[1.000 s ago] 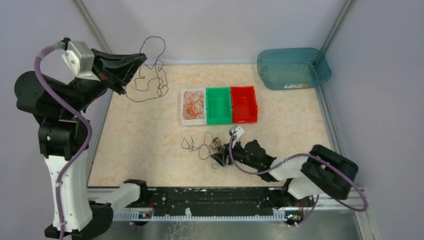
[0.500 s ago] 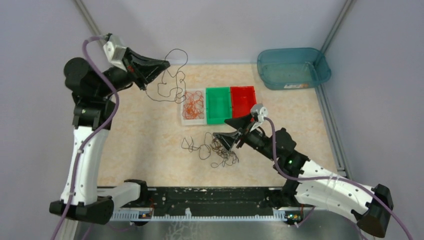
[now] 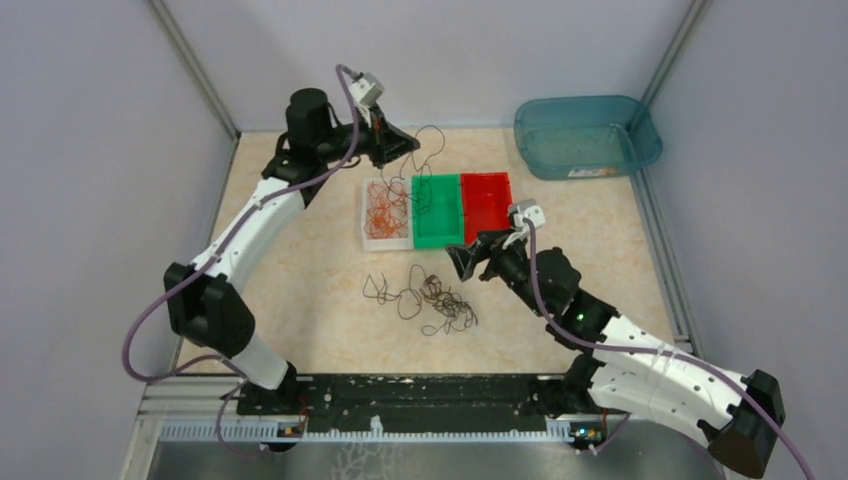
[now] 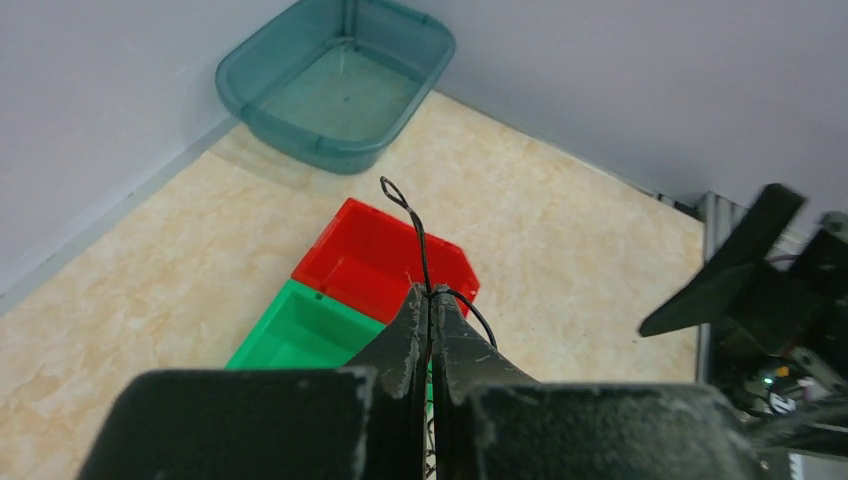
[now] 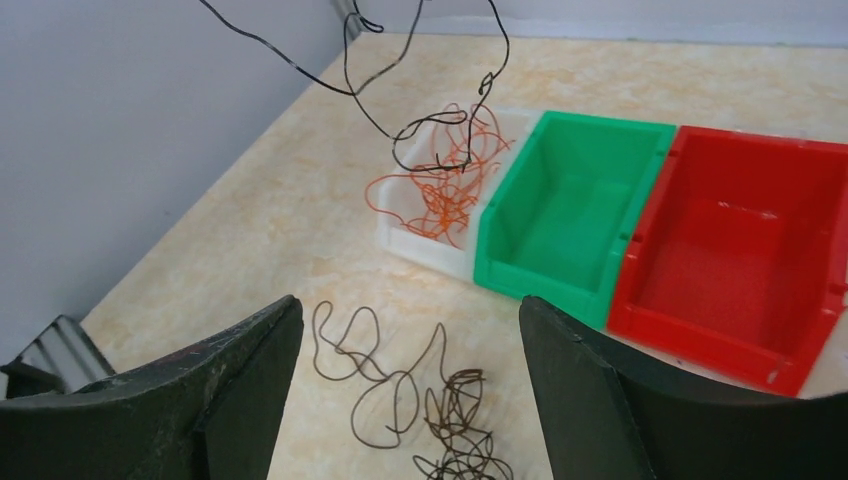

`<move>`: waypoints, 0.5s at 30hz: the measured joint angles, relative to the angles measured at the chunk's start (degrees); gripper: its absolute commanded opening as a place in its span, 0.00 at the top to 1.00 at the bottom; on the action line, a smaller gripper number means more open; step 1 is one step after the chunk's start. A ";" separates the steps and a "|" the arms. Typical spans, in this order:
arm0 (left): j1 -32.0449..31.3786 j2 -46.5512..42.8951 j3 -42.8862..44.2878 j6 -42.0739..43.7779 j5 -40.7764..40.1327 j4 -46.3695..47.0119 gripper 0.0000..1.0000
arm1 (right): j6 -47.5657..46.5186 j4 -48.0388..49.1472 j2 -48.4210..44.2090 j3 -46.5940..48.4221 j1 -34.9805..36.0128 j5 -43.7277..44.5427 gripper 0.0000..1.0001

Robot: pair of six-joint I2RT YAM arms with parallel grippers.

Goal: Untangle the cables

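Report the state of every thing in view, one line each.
Left end effector: shut on the black cable.
Right end effector: open, empty.
Black cable: dangling from the left end effector above the white bin.
Brown cables: tangled, lying on the table.
Orange cables: heaped in the white bin.
Green bin: empty.
Red bin: empty.
Teal tub: empty.

The left arm is extended far forward and raised, its pincer closed tight on a black cable. The right arm reaches forward and inward, elbow low, its pincer spread wide and empty.
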 measured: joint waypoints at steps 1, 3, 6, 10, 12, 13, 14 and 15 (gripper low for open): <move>-0.39 1.64 0.46 0.44 -1.42 -0.04 1.00 | 0.04 -0.68 0.26 0.42 -0.20 0.87 0.20; -1.18 4.48 1.03 1.44 -4.50 -0.15 1.00 | 0.09 -2.51 0.57 1.57 -0.59 3.19 0.20; -2.14 8.33 2.19 3.30 -9.94 -1.03 1.00 | 0.22 -4.33 0.24 2.62 -0.92 6.45 0.20; -4.13 11.13 2.99 5.92 -15.76 -2.75 1.00 | 0.94 -6.25 -0.96 2.82 -1.53 10.08 0.20; -5.44 12.31 3.43 7.19 -18.34 -3.74 1.00 | 1.31 -6.64 -1.25 2.82 -1.77 11.08 0.20; -5.90 12.81 3.56 7.69 -19.52 -4.07 1.00 | 1.40 -6.78 -1.29 2.82 -1.90 11.32 0.20; -6.36 13.40 3.74 8.22 -20.59 -4.52 1.00 | 1.49 -6.88 -1.31 2.82 -1.97 11.58 0.20; -6.75 14.01 3.89 8.72 -21.70 -4.96 1.00 | 1.55 -7.06 -1.27 2.82 -2.05 11.80 0.20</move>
